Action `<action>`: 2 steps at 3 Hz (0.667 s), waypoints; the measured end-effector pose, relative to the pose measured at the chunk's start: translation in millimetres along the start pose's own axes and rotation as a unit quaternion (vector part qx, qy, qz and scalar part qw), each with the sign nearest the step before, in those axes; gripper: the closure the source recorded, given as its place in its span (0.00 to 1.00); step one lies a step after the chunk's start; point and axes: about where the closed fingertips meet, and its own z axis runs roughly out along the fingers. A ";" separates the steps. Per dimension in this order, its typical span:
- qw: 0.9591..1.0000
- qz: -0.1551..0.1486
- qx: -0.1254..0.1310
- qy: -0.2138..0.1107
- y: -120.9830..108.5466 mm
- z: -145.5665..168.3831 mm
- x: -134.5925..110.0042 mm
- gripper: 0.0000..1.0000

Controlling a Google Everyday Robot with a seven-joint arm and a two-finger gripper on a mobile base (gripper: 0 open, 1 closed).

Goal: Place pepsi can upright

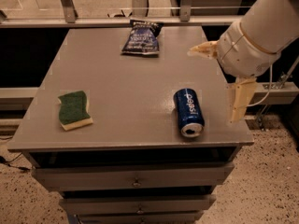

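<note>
The pepsi can is dark blue with white lettering. It lies on its side on the grey table, near the front right, with its silver top facing the front edge. My gripper hangs over the table's right edge, just right of the can and above it. It is open and empty: one cream finger points left and the other finger points down, wide apart. Neither touches the can.
A dark blue crinkled snack bag lies at the back middle of the table. A green and yellow sponge lies at the front left. Drawers sit under the tabletop. A metal rail runs behind the table.
</note>
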 end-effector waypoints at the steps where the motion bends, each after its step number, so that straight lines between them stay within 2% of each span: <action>1: 0.994 -0.112 0.002 -0.017 -9.6 21.2 -19.8 0.00; 2: 0.985 -0.170 0.004 -0.019 -10.9 23.9 -23.5 0.00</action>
